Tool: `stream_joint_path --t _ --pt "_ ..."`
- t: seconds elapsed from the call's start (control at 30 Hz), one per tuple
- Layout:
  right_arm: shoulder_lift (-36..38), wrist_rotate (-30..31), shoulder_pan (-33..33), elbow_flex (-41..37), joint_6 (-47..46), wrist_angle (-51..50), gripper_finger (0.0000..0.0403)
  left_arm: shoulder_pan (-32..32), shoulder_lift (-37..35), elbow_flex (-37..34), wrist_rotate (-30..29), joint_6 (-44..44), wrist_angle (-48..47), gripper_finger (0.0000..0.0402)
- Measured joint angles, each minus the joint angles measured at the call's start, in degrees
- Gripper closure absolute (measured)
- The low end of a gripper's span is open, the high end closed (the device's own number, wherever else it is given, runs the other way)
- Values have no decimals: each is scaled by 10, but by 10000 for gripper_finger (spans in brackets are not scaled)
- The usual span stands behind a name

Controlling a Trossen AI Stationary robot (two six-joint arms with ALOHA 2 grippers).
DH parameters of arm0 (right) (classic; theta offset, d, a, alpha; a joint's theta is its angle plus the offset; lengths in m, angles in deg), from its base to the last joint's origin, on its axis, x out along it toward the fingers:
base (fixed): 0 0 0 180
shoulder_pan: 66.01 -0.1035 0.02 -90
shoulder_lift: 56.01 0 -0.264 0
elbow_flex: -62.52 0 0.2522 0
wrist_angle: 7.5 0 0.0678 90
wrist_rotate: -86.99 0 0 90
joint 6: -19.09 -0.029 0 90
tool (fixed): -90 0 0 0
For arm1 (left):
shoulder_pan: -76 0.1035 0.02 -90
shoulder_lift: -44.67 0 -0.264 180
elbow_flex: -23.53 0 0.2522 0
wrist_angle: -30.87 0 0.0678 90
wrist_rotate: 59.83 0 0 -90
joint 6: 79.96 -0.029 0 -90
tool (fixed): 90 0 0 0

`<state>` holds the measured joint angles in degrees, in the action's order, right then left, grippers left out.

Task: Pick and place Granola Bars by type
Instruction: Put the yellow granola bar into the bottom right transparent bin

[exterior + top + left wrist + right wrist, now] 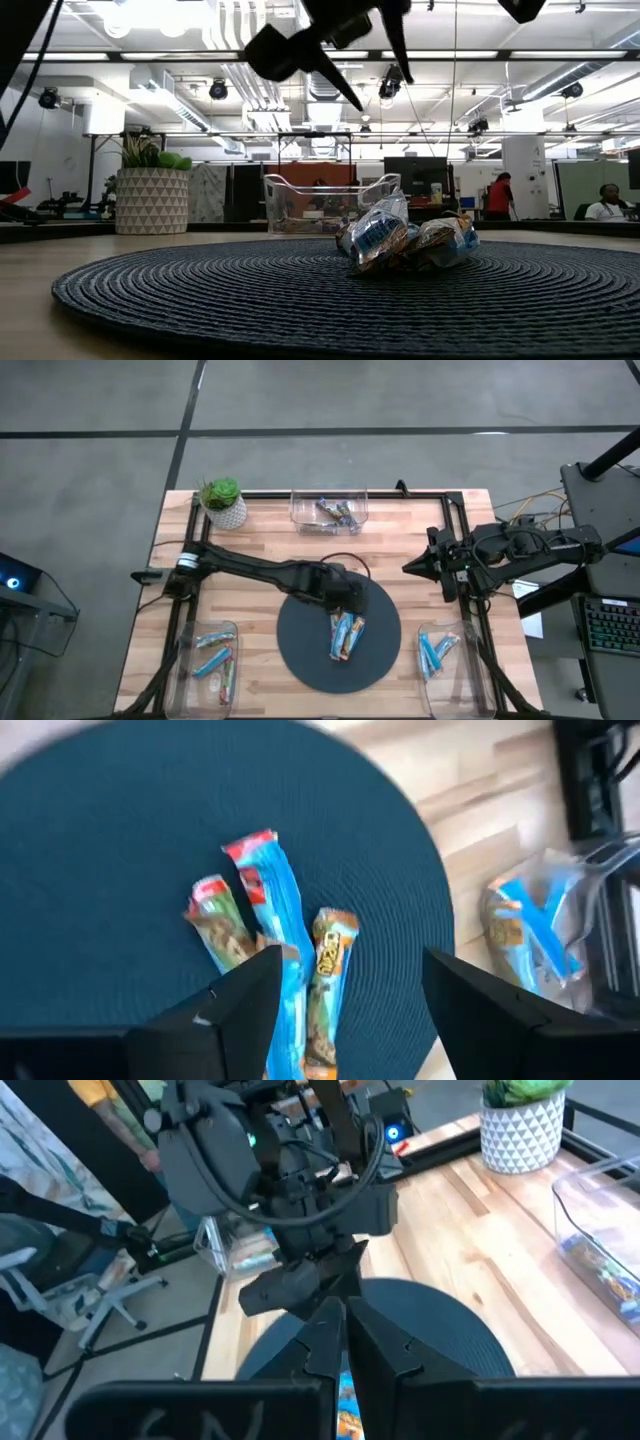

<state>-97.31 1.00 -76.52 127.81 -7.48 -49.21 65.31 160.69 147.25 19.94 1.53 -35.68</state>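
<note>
**Three bars bunched together — easy to grab the wrong one**

Our left gripper (345,990) hangs over the round mat (300,650) with its fingers spread wide and nothing between them. Right under it lie three granola bars (346,634), touching side by side: a blue one (275,900) in the middle, a green and brown one (222,925) on one side, an orange-topped one (328,970) on the other. We reckon that's the risk: come down slightly off and we pinch two types at once, or nudge the neighbours and drag one along. The shiny wrappers could also slip out.

The right gripper (410,567) is closed, empty, parked near the desk's right edge. The bins at the far edge (330,512), near left corner (210,660) and near right corner (440,655) already hold bars.
</note>
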Motion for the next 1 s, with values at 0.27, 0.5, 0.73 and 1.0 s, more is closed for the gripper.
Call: stream_joint_path --t 0.27,0.5,0.73,1.0 --pt "-1 0 0 0 -4 -24 390 -3 43 -5 73 66 -25 179" --pt "-1 1 0 0 -2 -32 390 -3 51 -6 82 142 -49 179" --pt "-2 1 0 0 -4 -61 390 2 50 -10 74 162 -73 179" --pt "-2 5 0 0 -2 -63 390 19 50 -65 60 172 -69 179"
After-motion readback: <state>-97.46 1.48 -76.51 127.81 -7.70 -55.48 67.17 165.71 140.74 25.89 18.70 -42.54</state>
